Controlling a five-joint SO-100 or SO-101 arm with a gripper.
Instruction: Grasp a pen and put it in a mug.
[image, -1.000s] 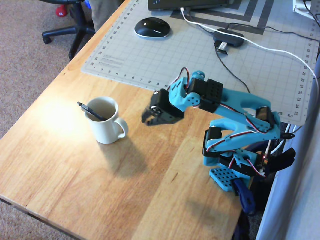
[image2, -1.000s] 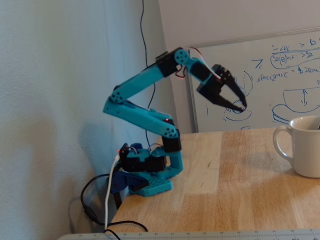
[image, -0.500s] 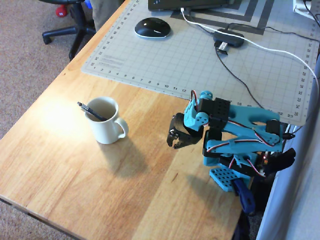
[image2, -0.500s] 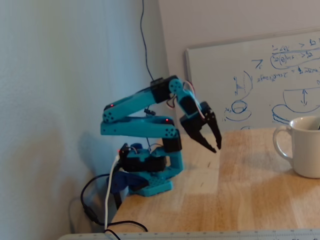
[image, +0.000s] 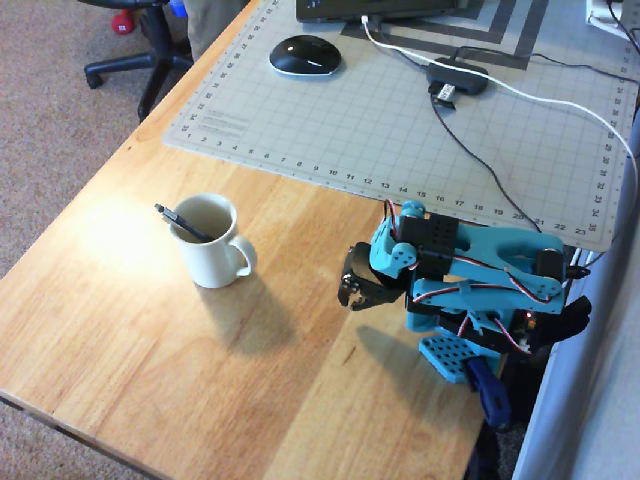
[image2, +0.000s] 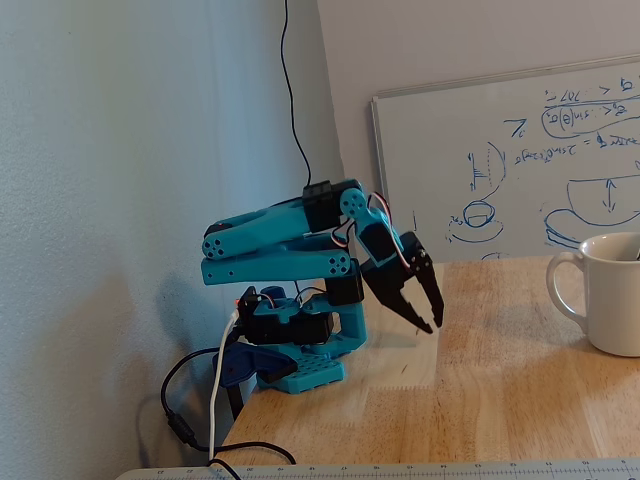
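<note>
The cream-white mug (image: 212, 258) stands upright on the wooden table at the left of the overhead view, handle pointing right. The dark pen (image: 180, 222) stands slanted inside it, its upper end sticking out over the left rim. The mug also shows at the right edge of the fixed view (image2: 610, 300). My gripper (image: 353, 294) is well to the right of the mug, apart from it, folded back near the arm's base. In the fixed view the gripper (image2: 432, 323) points down just above the table, fingertips together and holding nothing.
A grey cutting mat (image: 380, 120) covers the far half of the table, with a black mouse (image: 305, 55), a USB hub (image: 458, 78) and cables on it. An office chair (image: 130, 60) stands beyond the table's left edge. A whiteboard (image2: 520, 160) leans behind the table.
</note>
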